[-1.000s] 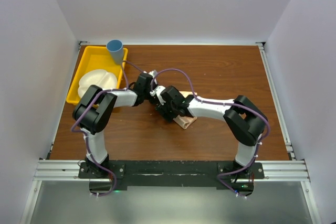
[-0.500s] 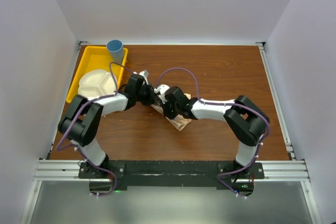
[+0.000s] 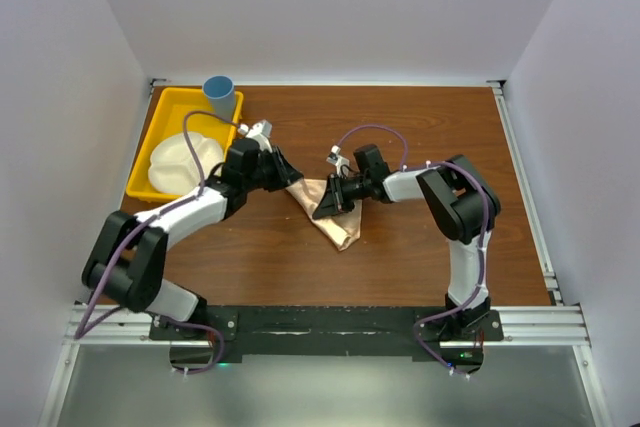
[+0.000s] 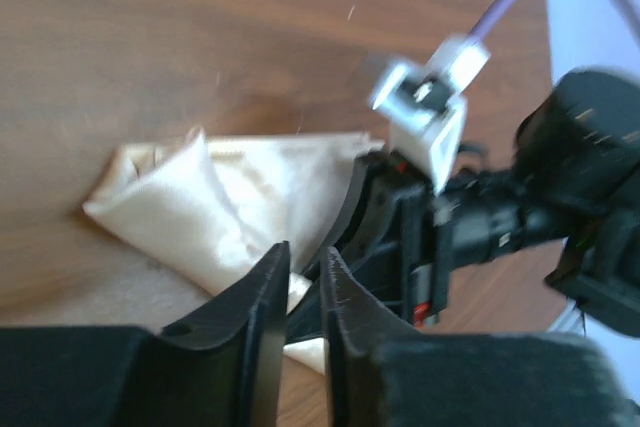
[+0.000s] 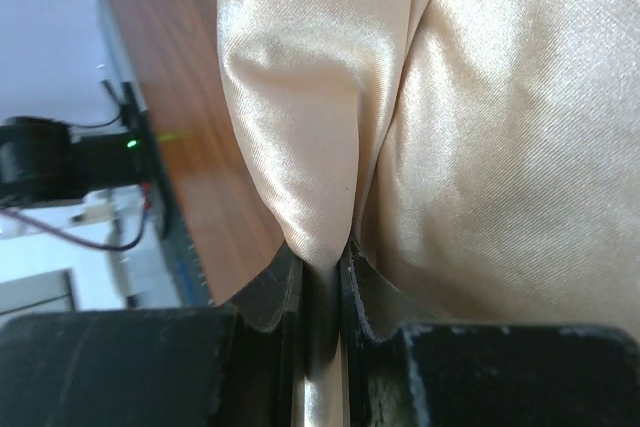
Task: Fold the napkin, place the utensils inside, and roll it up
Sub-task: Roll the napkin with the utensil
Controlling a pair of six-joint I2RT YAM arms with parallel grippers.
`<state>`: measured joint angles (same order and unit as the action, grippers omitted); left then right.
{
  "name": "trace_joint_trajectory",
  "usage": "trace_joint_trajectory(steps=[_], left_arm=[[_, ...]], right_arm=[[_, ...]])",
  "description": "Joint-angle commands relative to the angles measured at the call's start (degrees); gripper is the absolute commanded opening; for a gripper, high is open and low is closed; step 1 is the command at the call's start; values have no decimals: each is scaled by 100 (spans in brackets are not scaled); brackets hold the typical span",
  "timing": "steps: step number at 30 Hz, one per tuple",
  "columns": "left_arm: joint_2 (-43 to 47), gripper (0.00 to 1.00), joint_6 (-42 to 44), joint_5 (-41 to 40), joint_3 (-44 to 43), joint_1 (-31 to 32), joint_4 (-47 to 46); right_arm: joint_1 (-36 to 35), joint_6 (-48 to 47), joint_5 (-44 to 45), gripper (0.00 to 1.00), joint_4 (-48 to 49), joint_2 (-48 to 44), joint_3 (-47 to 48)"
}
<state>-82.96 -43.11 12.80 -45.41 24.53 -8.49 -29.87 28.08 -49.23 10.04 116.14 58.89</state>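
The peach napkin (image 3: 336,223) lies folded into a rough triangle on the wooden table, pointing toward the near edge. My right gripper (image 3: 323,204) is at its upper right side, shut on a raised fold of the napkin (image 5: 300,97); the cloth runs down between the right gripper (image 5: 320,259) fingers. A narrow shiny strip sits deep between those fingers; I cannot tell what it is. The utensils are otherwise hidden. My left gripper (image 3: 291,176) hovers just left of the cloth's top corner. In its own view the left gripper (image 4: 303,259) stands slightly open with nothing between its fingers, the napkin (image 4: 190,212) beyond.
A yellow tray (image 3: 147,137) at the back left holds a white divided plate (image 3: 185,157). A blue cup (image 3: 220,95) stands at the tray's far corner. My two wrists are close together over the napkin, cables looping above them.
My left gripper has let go of the cloth and drawn back to the left. The right gripper has shut on a fold, and its wrist has turned; more of the napkin shows.
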Motion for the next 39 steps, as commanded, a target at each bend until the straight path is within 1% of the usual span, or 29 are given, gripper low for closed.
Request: trace_joint_trajectory(steps=[1, 2, 5, 8, 11, 12, 13, 16, 17, 20, 22, 24, 25, 26, 29, 30, 33, 35, 36, 37, 39], left_arm=[[-745, 20, -382, 715, 418, 87, -1206], [-861, 17, -426, 776, 419, 87, -1399], [-1187, 16, -488, 795, 445, 104, -1803], [-1494, 15, -444, 663, 384, 104, -1832], [-1723, 13, -426, 374, 383, 113, -1639], [-1819, 13, -443, 329, 427, 113, -1647], [-1873, 13, -426, 311, 471, 113, -1621], [-2031, 12, -444, 285, 585, 113, -1734], [-2066, 11, -452, 267, 620, 113, -1778], [-2251, 10, -452, 302, 674, 113, -1875], [-2356, 9, -452, 311, 709, 113, -1945], [-2435, 9, -444, 311, 700, 113, -1981], [-2453, 9, -435, 311, 700, 113, -1981], [-2471, 9, -417, 311, 700, 113, -1981], [-2471, 8, -382, 320, 691, 113, -1963], [-2471, 8, -373, 320, 682, 113, -1937], [-2462, 8, -338, 364, 656, 113, -1911], [-2453, 8, -329, 390, 621, 113, -1893], [-2453, 8, -321, 416, 603, 113, -1858], [-2453, 8, -303, 451, 568, 113, -1823], [-2453, 8, -277, 504, 515, 113, -1735]], right_arm=[[-2, 717, -280, 3, -160, 366, -220], [25, 673, -228, 4, -221, 375, -212], [69, 550, -192, 4, -327, 427, -203], [69, 331, -34, 4, -608, 410, -159], [78, 155, 80, 13, -845, 270, -150], [69, -54, 150, 14, -968, 226, -72], [77, -178, 334, 15, -1317, 182, -27], [69, -600, 816, 27, -1943, -143, 157], [60, -767, 914, 33, -2084, -327, 253], [25, -1013, 1256, 44, -2515, -609, 438], [-19, -1128, 1398, 49, -2831, -820, 544], [-63, -1287, 1652, 51, -3094, -1021, 632], [-150, -1357, 1836, 53, -3174, -1127, 650], [-194, -1479, 2169, 54, -3236, -1207, 650], [-458, -1620, 2654, 56, -3386, -1558, 527], [-572, -1647, 3021, 55, -3438, -1716, 474], [-774, -1744, 3629, 54, -3387, -1910, 150], [-819, -1762, 3859, 51, -3255, -2016, -202], [-862, -1779, 4147, 48, -3228, -2025, -299], [-880, -1840, 4324, 47, -3202, -2112, -430], [-976, -1928, 4771, 47, -3219, -2200, -458]])
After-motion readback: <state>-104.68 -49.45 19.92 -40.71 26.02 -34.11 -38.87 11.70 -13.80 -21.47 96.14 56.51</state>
